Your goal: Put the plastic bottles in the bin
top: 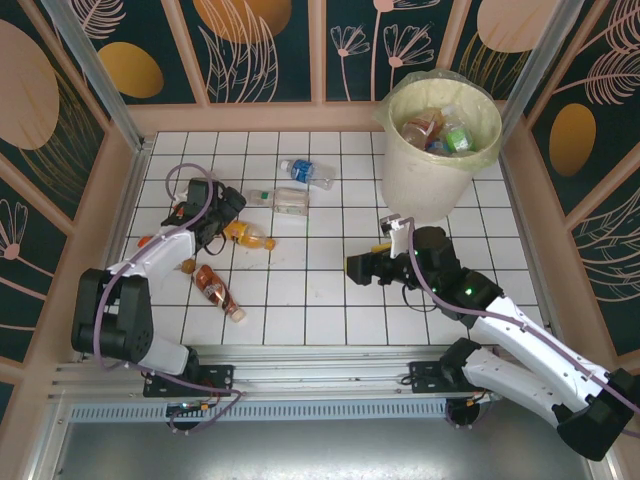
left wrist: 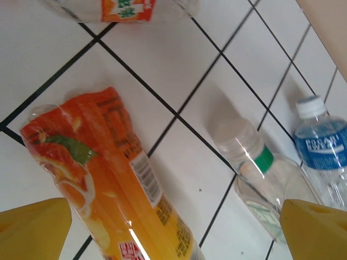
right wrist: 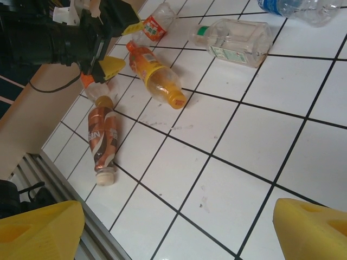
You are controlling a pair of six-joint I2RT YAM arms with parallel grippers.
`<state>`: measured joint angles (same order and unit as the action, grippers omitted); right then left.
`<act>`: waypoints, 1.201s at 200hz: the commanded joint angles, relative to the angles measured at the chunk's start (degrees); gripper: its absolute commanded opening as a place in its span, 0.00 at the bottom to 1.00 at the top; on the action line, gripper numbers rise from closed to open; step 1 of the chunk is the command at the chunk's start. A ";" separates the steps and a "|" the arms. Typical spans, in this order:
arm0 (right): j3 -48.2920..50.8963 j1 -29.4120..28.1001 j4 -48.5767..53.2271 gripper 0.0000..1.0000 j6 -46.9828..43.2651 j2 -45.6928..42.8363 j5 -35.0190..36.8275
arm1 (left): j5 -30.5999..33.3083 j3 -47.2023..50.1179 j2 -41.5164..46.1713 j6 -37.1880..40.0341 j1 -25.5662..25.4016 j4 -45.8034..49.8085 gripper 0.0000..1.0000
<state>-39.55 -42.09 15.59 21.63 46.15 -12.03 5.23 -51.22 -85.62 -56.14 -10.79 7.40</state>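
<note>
An orange juice bottle (top: 248, 236) lies on the tiles just right of my left gripper (top: 216, 214). In the left wrist view that orange bottle (left wrist: 108, 179) runs between the open yellow fingers (left wrist: 35, 227), nearer the left one, and nothing is held. A brown bottle (top: 217, 291), a clear bottle with a green neck band and a blue-labelled bottle (top: 307, 173) also lie loose. The bin (top: 420, 175) stands at the back right with several bottles inside. My right gripper (top: 365, 265) hovers open over bare tiles mid-table, left of the bin's base.
A red-labelled clear bottle (right wrist: 154, 24) and an orange-capped one (right wrist: 89, 84) lie by the left arm near the left wall (top: 125, 200). The metal rail (top: 300, 355) edges the table's front. Bare tiles (right wrist: 217, 162) stretch between the two grippers.
</note>
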 commanded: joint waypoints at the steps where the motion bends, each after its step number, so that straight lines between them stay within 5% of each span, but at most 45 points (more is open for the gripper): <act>1: 0.97 -0.63 -1.44 0.91 1.13 -0.53 0.96 | -1.20 0.14 -2.22 -4.81 0.89 -1.22 0.95; 145: 1.85 -1.72 -1.80 0.91 2.28 0.85 1.57 | -4.12 4.38 -11.64 -6.55 4.17 -9.40 0.74; 196: 2.60 -2.20 -3.40 0.91 2.15 2.73 -0.36 | -4.69 5.32 -11.13 -3.86 4.20 -12.19 0.54; 240: 3.70 -2.34 -8.41 0.91 3.68 6.52 -6.42 | -13.69 8.81 -6.89 2.84 4.18 -20.22 0.52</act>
<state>-36.56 -43.94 12.32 23.31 50.61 -13.63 -2.07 -44.58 -95.83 -59.00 -7.01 -6.94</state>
